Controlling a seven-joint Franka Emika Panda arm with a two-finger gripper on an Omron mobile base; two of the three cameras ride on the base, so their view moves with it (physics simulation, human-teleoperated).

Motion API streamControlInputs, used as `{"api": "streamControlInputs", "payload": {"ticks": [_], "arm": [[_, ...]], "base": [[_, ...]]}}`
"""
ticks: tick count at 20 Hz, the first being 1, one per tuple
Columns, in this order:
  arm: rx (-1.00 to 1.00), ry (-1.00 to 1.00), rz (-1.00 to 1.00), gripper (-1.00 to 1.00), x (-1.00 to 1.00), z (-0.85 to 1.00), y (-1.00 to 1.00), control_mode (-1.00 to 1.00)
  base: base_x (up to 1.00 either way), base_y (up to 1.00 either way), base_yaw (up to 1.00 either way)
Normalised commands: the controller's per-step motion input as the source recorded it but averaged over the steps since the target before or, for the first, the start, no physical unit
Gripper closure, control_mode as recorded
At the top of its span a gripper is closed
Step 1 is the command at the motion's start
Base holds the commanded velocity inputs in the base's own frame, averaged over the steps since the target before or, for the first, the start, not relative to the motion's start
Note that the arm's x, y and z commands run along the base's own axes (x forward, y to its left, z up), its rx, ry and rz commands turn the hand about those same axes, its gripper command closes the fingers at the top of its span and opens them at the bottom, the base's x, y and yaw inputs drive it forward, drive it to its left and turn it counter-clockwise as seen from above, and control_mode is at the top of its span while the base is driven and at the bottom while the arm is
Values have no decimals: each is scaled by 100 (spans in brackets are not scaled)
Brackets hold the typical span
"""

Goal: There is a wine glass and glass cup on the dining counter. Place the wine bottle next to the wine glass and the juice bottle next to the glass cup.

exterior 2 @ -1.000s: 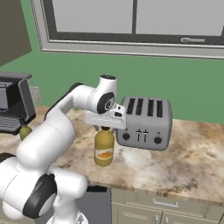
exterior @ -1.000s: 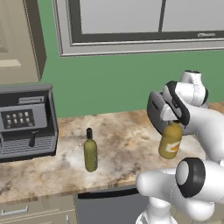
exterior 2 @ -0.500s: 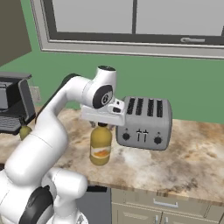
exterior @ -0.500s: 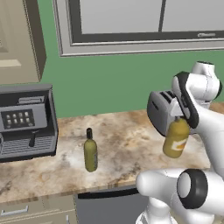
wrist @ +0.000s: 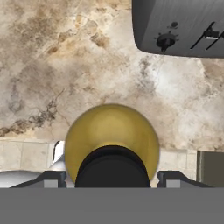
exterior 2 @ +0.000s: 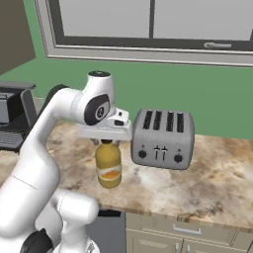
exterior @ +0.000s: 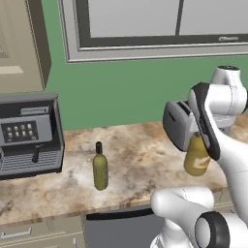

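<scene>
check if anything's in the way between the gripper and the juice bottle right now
Nothing is. The gripper is already open around the top of the juice bottle, not holding it. The toaster stands close beside the bottle, apart from it. The wine bottle stands further along the counter.

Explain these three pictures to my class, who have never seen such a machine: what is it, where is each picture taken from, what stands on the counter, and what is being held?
This is a computer-drawn kitchen. The white jointed thing is a robot arm, ending in a two-fingered claw. Two cameras sit behind the arm, one to its left and one to its right, so they show the same scene from two sides. The third camera rides on the hand and looks straight down.

The claw is open around the black cap of the amber juice bottle, holding nothing; from above you see its round top. On the marbled counter stand the juice bottle, a slim green wine bottle, a grey toaster and a coffee machine.
</scene>
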Motion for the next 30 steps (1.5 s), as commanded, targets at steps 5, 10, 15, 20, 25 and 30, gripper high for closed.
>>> {"api": "streamControlInputs", "payload": {"ticks": [5, 10, 15, 20, 25, 30], "arm": [[-9, 3, 0, 100, -7, 10, 19, -100], [0, 0, 0, 100, 0, 1, 1, -100], [0, 0, 0, 100, 0, 0, 0, -100], [0, 0, 0, 100, 0, 0, 0, -100], [0, 0, 0, 100, 0, 0, 0, -100], [0, 0, 0, 100, 0, 0, 0, 100]], "base": [[0, 0, 0], [0, 0, 0], [0, 0, 0], [0, 0, 0], [0, 0, 0], [-2, 0, 0]]}}
